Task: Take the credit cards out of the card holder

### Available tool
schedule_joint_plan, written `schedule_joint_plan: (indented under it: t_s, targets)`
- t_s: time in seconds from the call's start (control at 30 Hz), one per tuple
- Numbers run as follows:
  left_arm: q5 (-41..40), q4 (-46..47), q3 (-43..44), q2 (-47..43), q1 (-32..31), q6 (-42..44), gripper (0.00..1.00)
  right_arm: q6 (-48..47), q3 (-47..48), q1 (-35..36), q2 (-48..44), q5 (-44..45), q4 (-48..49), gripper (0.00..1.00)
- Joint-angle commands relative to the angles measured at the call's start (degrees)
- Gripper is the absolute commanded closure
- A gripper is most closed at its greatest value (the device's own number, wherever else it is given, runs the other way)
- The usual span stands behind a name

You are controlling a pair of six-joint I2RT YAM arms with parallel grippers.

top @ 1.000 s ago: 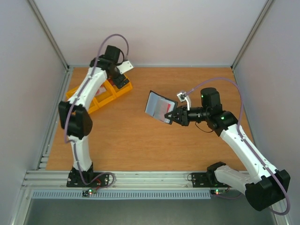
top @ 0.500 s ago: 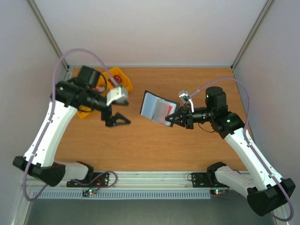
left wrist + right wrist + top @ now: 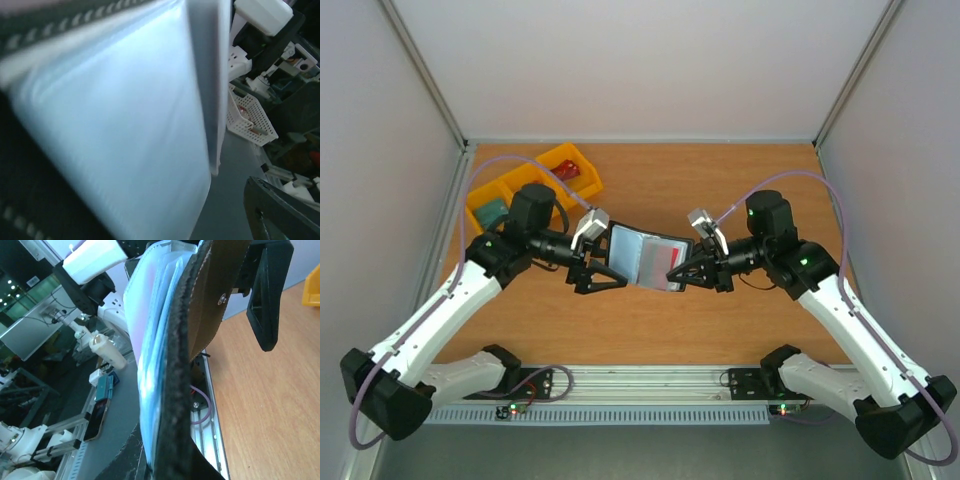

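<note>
Firmly clenched, right tool (image 3: 673, 272) grips the stitched black, blue-lined card holder (image 3: 642, 255); left tool (image 3: 611, 264) gapes nearby

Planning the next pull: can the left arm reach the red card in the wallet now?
Probably yes. The right gripper holds the wallet open, the red card shows, and the open left gripper is at the wallet's edge with nothing between.

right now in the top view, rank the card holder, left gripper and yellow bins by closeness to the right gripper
1. card holder: pinched in the right gripper, mid-scene.
2. left gripper: open, at the holder's left edge.
3. yellow bins: farthest, at the back left.
</note>
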Motion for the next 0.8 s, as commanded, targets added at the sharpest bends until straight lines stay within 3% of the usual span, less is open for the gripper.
schedule_joint_plan:
  t_s: [0.0, 0.03, 0.17, 0.2, 0.27, 0.33, 0.57, 0.7, 0.77]
  targets:
    - [5.8, 25.3, -5.5, -2.3, -1.1, -19.5, 0.19, -2.2, 2.2, 0.6, 1.5, -0.8, -1.1, 0.98]
    - [4.8, 26.6, -6.3, -2.6, -1.1, -20.8, 0.31, -2.2, 2.2, 0.6, 1.7, -0.6, -1.1, 0.98]
    - [-0.9, 26.1, -6.9, -3.6, -1.2, -22.6, 0.95, -2.4, 2.7, 0.6, 2.9, 0.2, -1.7, 0.97]
    - [-2.3, 26.0, -7.3, -4.0, -1.2, -22.2, 0.99, -2.3, 2.5, 0.6, 2.9, 0.3, -1.5, 0.93]
    - [-5.7, 26.3, -8.3, -4.9, -1.2, -22.6, 1.00, -1.4, 2.2, 0.6, 2.5, 1.4, -0.5, 0.78]
    - [-9.4, 27.0, -9.5, -5.9, -1.2, -23.0, 1.00, 0.1, 1.1, 0.5, 1.1, 3.1, 1.9, 0.70]
    - [-9.6, 31.2, -12.4, -8.2, -1.2, -22.8, 1.00, 7.3, -3.0, 0.1, -3.1, 2.4, 13.6, 0.69]
    - [-7.5, 31.3, -12.8, -9.0, -1.2, -20.3, 1.00, 10.1, -2.5, -0.2, -2.5, 10.7, 13.7, 0.81]
    - [-7.5, 32.4, -13.0, -9.3, -1.2, -20.3, 1.00, 12.1, -2.3, -0.2, -1.2, 13.5, 14.2, 0.80]
